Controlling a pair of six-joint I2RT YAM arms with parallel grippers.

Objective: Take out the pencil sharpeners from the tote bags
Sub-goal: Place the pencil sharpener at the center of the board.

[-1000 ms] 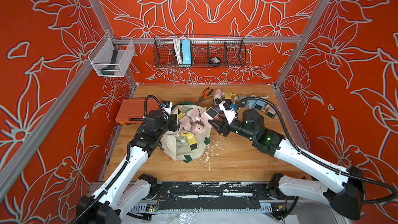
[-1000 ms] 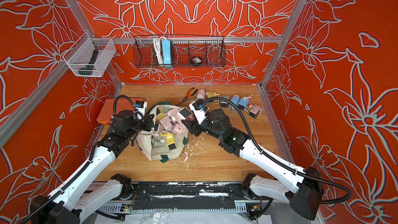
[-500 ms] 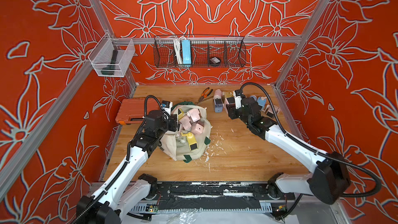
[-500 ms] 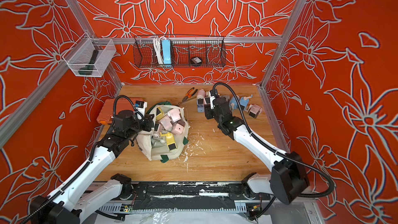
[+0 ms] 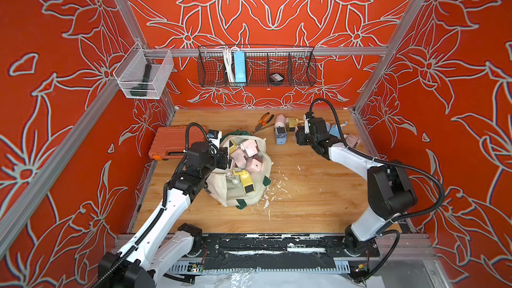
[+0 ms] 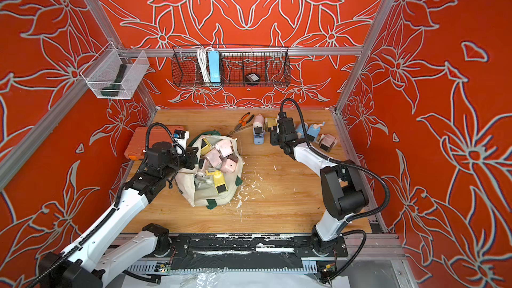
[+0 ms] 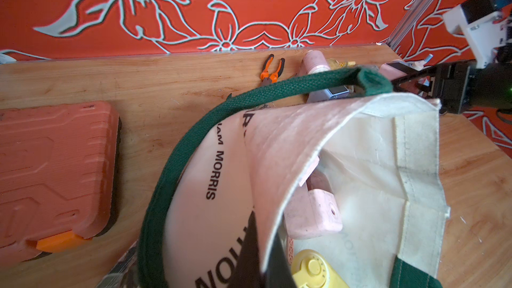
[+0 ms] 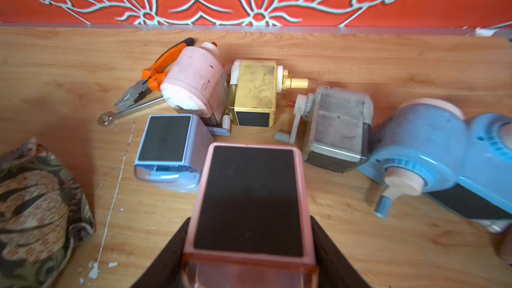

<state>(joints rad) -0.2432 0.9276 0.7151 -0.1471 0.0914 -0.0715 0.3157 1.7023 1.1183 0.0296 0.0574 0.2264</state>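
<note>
The cream tote bag [image 5: 243, 198] [image 6: 205, 199] lies open at the table's middle-left. Several pencil sharpeners lie in it, among them a pink one [image 5: 249, 148] and a yellow one [image 5: 245, 180]. My left gripper [image 5: 225, 159] [image 7: 263, 245] is shut on the tote bag's rim [image 7: 277, 162] and holds it up. My right gripper [image 5: 300, 137] [image 8: 249, 234] is shut on a pink sharpener [image 8: 249, 195] with a dark front. It hangs just above the table at the back right. Around it stand blue-grey [image 8: 169, 145], pink [image 8: 194, 84], gold [image 8: 255, 90], grey [image 8: 338, 126] and blue [image 8: 432, 145] sharpeners.
An orange tool case [image 5: 173, 142] lies at the left wall behind my left arm. Orange-handled pliers [image 5: 263, 120] and a wrench [image 8: 130, 110] lie near the back. A wire basket [image 5: 256, 66] and a clear bin [image 5: 144, 74] hang on the walls. White shavings [image 5: 277, 187] litter the wood.
My right arm has swung from the bag's mouth to the back right of the table, carrying the pink sharpener. The left arm and the bag have stayed in place.
</note>
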